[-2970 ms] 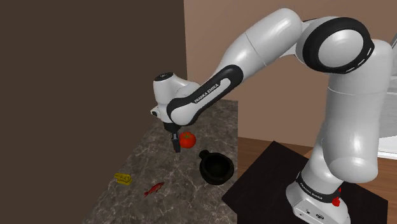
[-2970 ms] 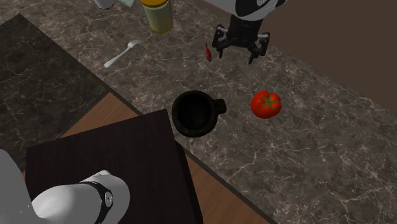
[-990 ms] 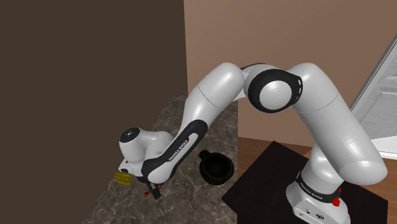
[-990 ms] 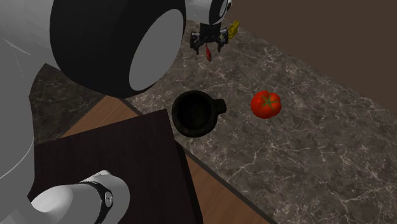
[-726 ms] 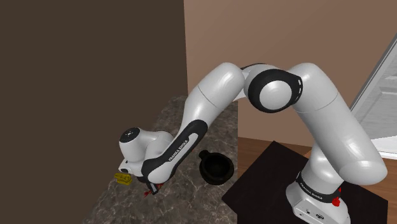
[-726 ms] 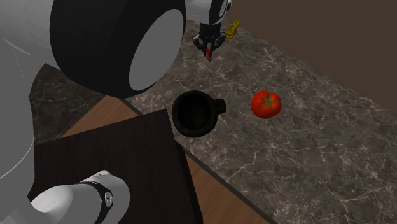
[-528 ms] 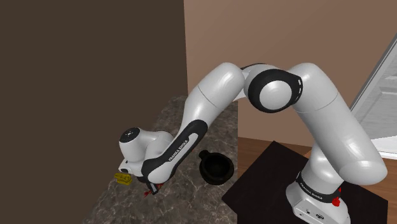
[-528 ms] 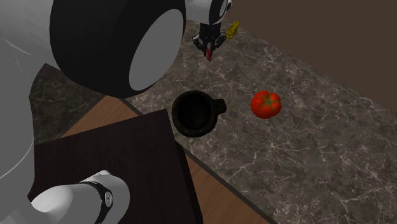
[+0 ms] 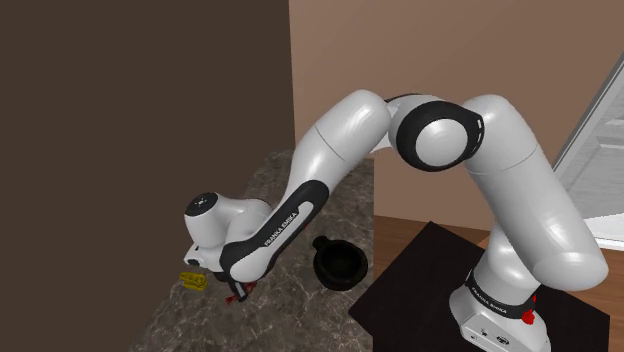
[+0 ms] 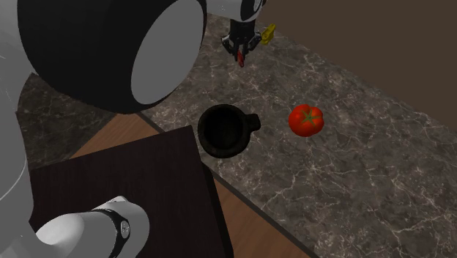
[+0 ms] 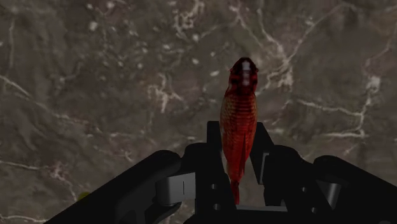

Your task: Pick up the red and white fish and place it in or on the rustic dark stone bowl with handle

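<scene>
Pincer (image 11: 240, 143): clasps the red fish (image 11: 239, 105), wrist view.
Second exterior view: tomato (image 10: 306, 119) near dark bowl (image 10: 223, 130) on bench (image 10: 351, 172).

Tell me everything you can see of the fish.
The fish is slim, deep red with darker scale bands and a dark-marked head; no white shows plainly. The gripper clasps it around the middle between its black fingers, head pointing away from the hand toward the dark veined countertop. Whether it touches the countertop cannot be told.
</scene>
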`<state>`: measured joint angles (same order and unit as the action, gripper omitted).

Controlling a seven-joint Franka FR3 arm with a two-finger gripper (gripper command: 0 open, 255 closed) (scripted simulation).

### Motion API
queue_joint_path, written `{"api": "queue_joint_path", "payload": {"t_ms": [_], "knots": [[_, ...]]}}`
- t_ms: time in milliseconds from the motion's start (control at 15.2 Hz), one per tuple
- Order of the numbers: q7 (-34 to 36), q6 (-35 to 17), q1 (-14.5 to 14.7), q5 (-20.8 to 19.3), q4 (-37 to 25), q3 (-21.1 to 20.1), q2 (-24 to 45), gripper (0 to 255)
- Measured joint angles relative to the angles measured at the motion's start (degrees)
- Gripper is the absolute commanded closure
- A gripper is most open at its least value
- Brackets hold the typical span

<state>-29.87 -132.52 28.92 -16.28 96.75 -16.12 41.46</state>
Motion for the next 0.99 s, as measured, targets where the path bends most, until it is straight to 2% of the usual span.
{"api": "queue_joint_path", "payload": {"t_ms": [990], "knots": [[-1.6, 7.4, -1.4, 2.5, 0.0, -1.9, -7.5, 255]]}}
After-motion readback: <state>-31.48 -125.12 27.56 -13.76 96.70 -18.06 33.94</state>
